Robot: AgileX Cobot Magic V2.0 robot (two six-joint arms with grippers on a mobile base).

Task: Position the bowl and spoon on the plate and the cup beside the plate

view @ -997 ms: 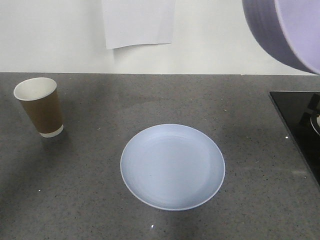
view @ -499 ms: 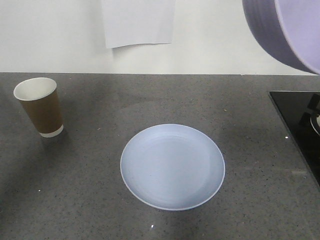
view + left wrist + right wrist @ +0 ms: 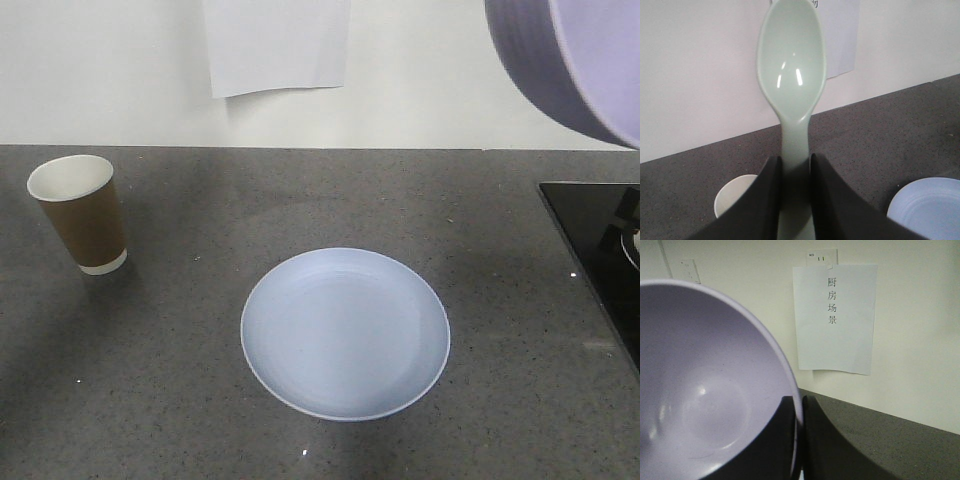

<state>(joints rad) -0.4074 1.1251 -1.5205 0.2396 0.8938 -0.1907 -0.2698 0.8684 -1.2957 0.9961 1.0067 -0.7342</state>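
We see the plate [image 3: 345, 333] bare at the near centre of the surface [image 3: 200, 400], the cup [image 3: 80, 213] upright far left. Our left end effector [image 3: 795, 172] pinches the spoon [image 3: 792, 75] handle; our right end effector [image 3: 799, 440] grips the raised bowl [image 3: 705, 390] rim.

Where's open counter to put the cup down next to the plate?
Bare counter lies between the cup and the plate's left rim, and behind the plate toward the wall. Right side is tighter: a black panel borders it, with the bowl held above.
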